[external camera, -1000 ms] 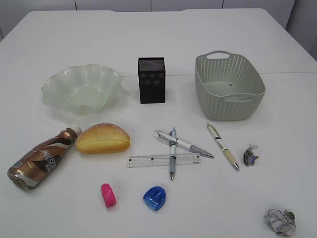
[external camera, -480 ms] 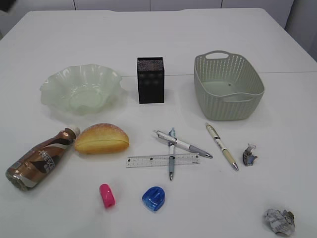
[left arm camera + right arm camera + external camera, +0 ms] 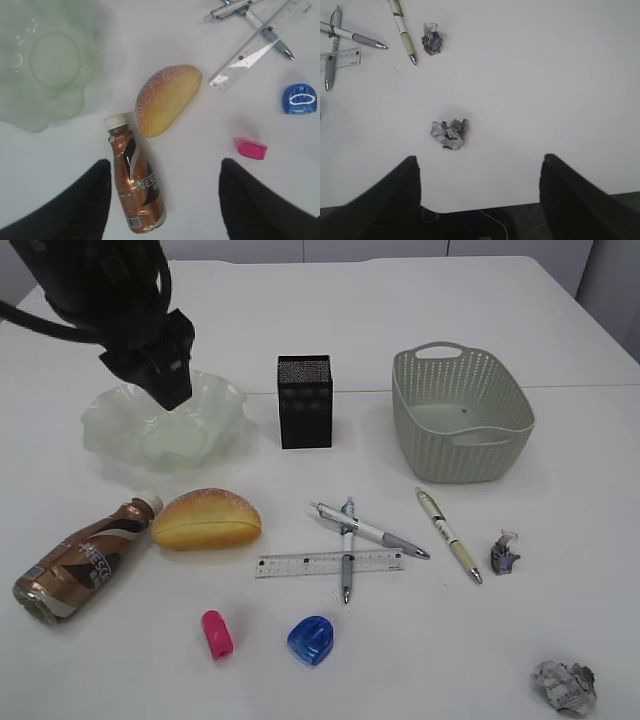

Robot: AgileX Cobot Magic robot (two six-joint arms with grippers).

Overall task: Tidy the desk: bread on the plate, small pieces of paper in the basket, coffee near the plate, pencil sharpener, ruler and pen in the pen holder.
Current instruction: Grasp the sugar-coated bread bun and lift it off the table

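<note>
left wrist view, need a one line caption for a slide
Open left gripper hovering above a lying coffee bottle and bread, green plate empty beside them.

The left arm (image 3: 120, 310) hides the back of the glass plate (image 3: 210, 430) in the exterior view. The ruler (image 3: 340, 59) is cut off by the right wrist view's left edge. The bottle (image 3: 137, 185) label's small print is unreadable.

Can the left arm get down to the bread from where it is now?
Probably yes. The left hand is open and empty above the table, the bread lies uncovered ahead of it, and only the coffee bottle lying alongside crowds one end.
</note>
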